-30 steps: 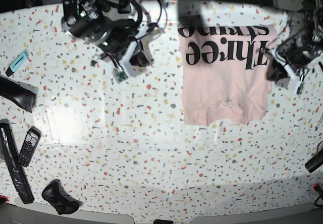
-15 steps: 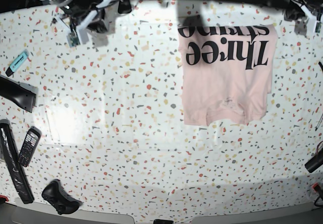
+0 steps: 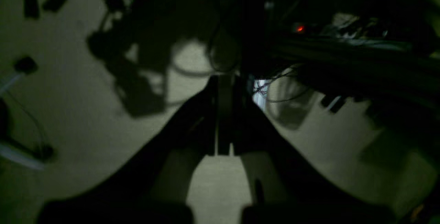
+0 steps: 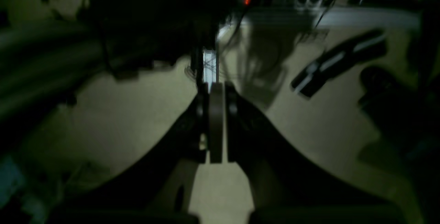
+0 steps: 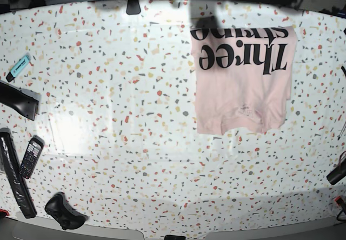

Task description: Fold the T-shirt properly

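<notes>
Base view shows the folded T-shirt (image 5: pixel 241 79) lying lettering-up on the terrazzo table (image 5: pixel 135 142), upper right. Left gripper (image 3: pixel 223 120) and right gripper (image 4: pixel 216 120) have jaws together, holding nothing.

Dim, blurred wrist views; bright base

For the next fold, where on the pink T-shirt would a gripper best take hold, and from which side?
Probably the T-shirt's lower corners, near the collar in the base view. That edge lies rumpled and slightly lifted off the terrazzo table, giving fingers something to pinch, while the lettered part lies flat. Come in low from the table's open near side. Both wrist views show the jaws closed, so they would need opening first.
</notes>
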Robot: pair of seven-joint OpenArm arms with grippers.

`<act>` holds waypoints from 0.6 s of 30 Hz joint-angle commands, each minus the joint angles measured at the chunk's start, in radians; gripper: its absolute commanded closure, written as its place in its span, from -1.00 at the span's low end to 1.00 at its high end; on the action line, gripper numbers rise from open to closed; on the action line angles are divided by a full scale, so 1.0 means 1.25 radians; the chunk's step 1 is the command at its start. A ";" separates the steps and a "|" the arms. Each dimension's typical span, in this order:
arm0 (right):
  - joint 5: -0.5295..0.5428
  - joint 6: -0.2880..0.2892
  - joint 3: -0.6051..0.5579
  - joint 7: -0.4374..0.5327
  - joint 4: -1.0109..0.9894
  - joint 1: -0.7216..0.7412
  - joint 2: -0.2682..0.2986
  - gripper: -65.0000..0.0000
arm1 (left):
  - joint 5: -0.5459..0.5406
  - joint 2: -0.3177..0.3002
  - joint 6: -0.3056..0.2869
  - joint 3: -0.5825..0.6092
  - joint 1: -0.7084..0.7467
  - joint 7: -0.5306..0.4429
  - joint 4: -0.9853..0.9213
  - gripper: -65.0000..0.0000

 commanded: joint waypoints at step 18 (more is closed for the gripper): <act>-0.033 -0.096 -0.152 0.132 -0.667 0.204 0.187 1.00 | 0.107 0.016 -0.002 -0.005 -0.169 -0.177 -0.541 1.00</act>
